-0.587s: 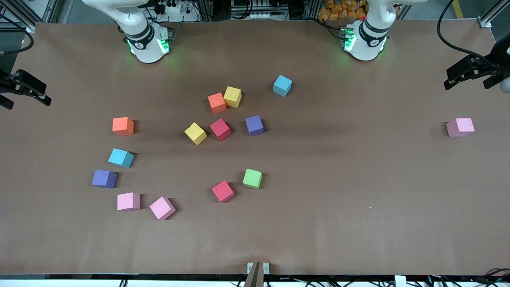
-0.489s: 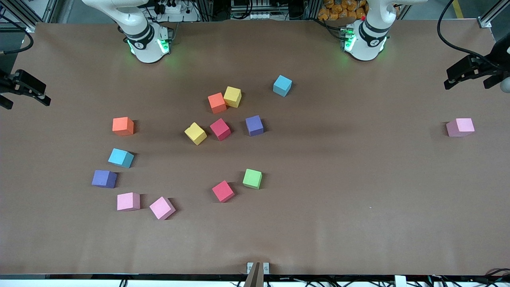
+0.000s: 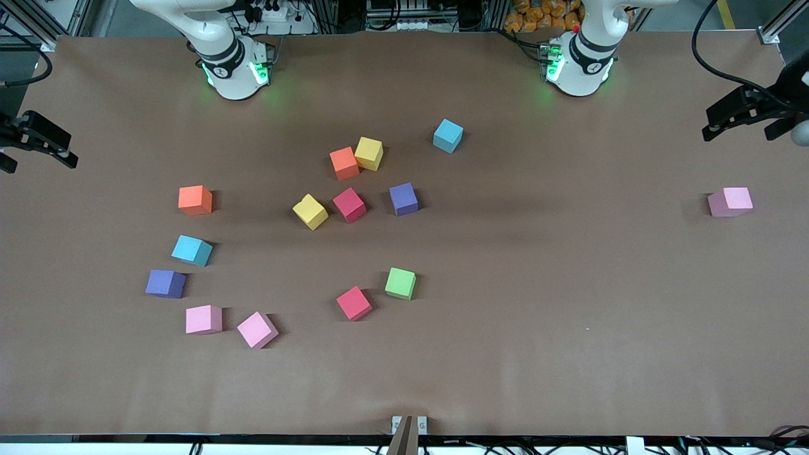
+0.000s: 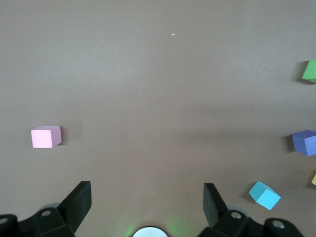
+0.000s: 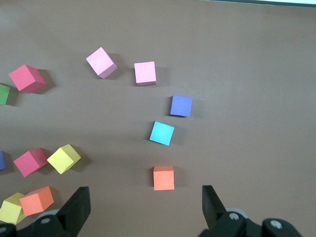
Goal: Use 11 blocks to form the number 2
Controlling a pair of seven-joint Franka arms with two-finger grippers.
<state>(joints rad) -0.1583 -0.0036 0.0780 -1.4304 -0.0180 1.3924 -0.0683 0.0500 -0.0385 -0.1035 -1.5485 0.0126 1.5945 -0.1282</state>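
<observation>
Several blocks lie scattered and apart on the brown table; no number 2 shows. At mid-table an orange block touches a yellow block, with a yellow one, a red one and a purple one nearer the camera. A green block and a red block lie nearer still. My left gripper hangs open and empty, high over the table by its own base. My right gripper hangs likewise, open and empty, with an orange block below it.
Toward the right arm's end lie an orange block, a light blue one, a purple one and two pink ones. A light blue block sits near the bases. A lone pink block lies at the left arm's end.
Both grippers have drifted very slightly. No block has moved.
</observation>
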